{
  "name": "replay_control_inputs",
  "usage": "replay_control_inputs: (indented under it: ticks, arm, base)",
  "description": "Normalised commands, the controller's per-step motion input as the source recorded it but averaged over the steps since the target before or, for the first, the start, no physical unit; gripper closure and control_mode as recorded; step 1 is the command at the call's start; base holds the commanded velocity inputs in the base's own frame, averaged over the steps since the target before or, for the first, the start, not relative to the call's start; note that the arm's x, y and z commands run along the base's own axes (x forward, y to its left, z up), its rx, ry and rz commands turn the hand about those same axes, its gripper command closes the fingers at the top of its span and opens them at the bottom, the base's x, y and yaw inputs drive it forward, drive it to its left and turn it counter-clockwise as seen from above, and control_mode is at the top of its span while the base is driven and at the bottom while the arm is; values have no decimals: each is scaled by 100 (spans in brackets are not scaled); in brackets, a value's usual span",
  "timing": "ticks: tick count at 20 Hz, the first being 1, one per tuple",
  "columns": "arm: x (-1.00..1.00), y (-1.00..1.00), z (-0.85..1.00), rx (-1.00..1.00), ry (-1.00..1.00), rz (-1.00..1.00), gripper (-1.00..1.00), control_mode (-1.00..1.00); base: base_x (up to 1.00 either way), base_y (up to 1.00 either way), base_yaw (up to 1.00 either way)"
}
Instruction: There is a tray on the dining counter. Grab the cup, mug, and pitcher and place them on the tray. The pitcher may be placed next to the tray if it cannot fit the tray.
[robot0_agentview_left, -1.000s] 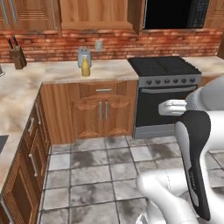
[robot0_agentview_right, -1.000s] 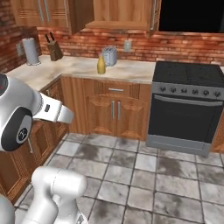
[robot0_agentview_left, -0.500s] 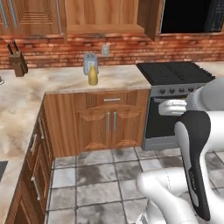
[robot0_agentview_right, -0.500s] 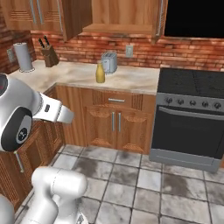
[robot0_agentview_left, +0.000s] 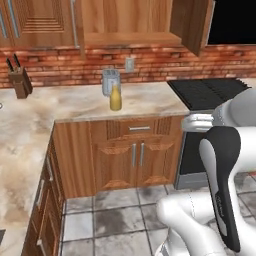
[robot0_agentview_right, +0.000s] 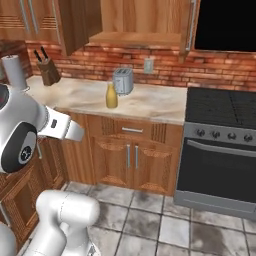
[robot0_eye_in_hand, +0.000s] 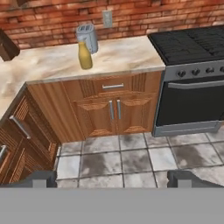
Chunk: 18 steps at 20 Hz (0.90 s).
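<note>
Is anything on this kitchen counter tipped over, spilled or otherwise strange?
Nothing stands out. The pitcher stands upright on the kitchen counter, just in front of the toaster; no spill shows around them.

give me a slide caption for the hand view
Open end effector faces the kitchen counter, where the yellow pitcher stands before a toaster.

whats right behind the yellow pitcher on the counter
A grey toaster stands just behind the pitcher, near the brick wall, with a wall outlet above it. The pitcher covers the toaster's lower front in the left base view, so whether they touch cannot be told.
</note>
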Motion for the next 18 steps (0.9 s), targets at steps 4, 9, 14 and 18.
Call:
replay_control_inputs:
  ticks: [4, 9, 14, 18]
  arm:
    - [0, 0, 0, 0, 0, 0, -100, 100]
    - [0, 0, 0, 0, 0, 0, -100, 100]
    - [0, 0, 0, 0, 0, 0, -100, 100]
    - [0, 0, 0, 0, 0, 0, -100, 100]
  base:
    - [73, 32, 0]
    - [63, 24, 0]
    - [70, 24, 0]
    - [70, 26, 0]
